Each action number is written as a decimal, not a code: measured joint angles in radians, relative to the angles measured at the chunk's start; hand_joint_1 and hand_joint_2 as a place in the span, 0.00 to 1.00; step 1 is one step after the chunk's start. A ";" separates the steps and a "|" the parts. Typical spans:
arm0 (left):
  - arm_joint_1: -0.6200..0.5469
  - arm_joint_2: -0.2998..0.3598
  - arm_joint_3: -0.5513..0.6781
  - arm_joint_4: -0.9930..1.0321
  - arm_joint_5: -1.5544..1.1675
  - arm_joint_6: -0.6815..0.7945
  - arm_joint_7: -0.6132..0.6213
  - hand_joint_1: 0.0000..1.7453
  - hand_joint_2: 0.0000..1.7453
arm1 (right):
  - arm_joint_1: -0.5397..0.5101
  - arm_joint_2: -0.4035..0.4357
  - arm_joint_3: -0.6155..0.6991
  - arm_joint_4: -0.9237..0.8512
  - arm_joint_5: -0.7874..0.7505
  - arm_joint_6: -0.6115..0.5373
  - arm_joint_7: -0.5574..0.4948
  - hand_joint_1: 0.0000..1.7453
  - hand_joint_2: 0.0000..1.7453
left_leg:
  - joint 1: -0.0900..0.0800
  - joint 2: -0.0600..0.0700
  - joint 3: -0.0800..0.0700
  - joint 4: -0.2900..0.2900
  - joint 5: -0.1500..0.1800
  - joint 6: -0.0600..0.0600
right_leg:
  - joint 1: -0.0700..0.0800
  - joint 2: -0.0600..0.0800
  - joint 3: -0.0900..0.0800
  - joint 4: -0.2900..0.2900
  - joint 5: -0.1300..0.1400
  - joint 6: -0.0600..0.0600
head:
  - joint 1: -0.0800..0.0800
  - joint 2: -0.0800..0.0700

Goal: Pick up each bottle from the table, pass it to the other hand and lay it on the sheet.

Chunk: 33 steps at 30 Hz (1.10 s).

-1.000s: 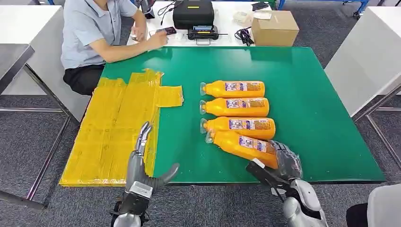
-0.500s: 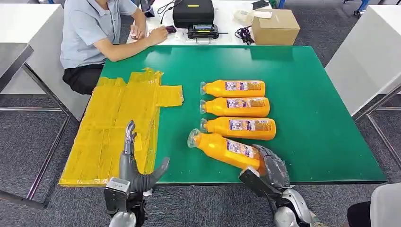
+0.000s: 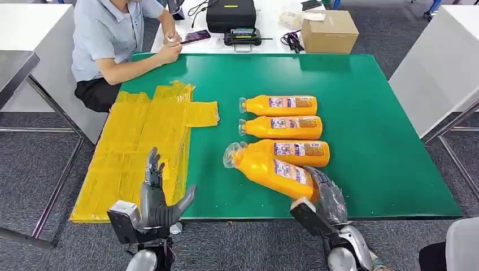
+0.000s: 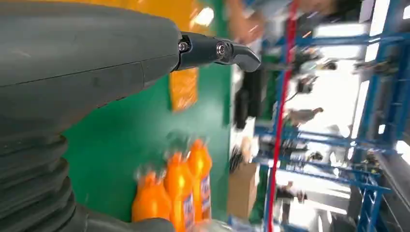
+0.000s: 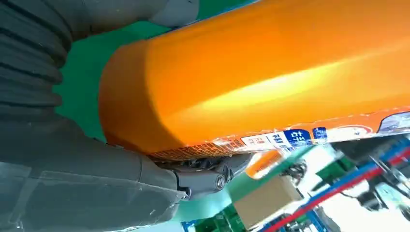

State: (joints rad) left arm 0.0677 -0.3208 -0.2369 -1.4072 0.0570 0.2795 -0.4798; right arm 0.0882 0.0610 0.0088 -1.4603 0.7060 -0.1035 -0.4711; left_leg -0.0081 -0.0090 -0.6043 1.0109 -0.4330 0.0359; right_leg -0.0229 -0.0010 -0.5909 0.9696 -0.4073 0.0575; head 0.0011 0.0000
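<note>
While the right hand (image 3: 325, 197) grasps the base end of an orange bottle (image 3: 271, 171), that bottle is raised off the green table (image 3: 373, 141), slanting with its clear cap toward the yellow sheet (image 3: 135, 152) and its neck overlapping the nearest bottle of the row behind it. In the right wrist view the bottle (image 5: 270, 77) lies across the palm, the fingers (image 5: 203, 180) wrapped under its labelled side. Three more bottles lie on their sides on the table, parallel, caps pointing toward the sheet: the far bottle (image 3: 279, 105), the middle bottle (image 3: 282, 127) and the near bottle (image 3: 296, 151). The left hand (image 3: 155, 197) is released and holds nothing, its fingers (image 3: 151, 169) upright and spread, thumb out toward the table, poised over the near edge of the sheet. The left wrist view is blurred; it shows that hand's dark finger (image 4: 217, 50) extended and the bottles beyond it on the green. The sheet lies flat at the table's left side and hangs over its edge. A person (image 3: 113, 39) in a grey shirt sits at the far left corner, hands by a phone (image 3: 195, 37). On the white table beyond stand a black case (image 3: 230, 14) and a cardboard box (image 3: 329, 31).
</note>
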 measured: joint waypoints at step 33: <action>-0.147 0.002 -0.071 0.264 0.310 -0.374 0.038 0.00 1.00 | -0.136 0.029 0.234 0.177 -0.063 0.063 -0.009 0.98 1.00 | 0.000 0.000 -0.001 0.000 0.000 0.000 | 0.000 0.000 -0.001 0.000 0.000 0.000 | 0.000 0.000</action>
State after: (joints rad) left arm -0.0789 -0.3189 -0.3082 -1.1433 0.3666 -0.0950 -0.4421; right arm -0.0476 0.0896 0.2426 -1.2832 0.6425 -0.0408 -0.4803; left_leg -0.0082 -0.0093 -0.6054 1.0109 -0.4326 0.0359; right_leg -0.0230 -0.0010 -0.5917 0.9699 -0.4071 0.0574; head 0.0011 0.0000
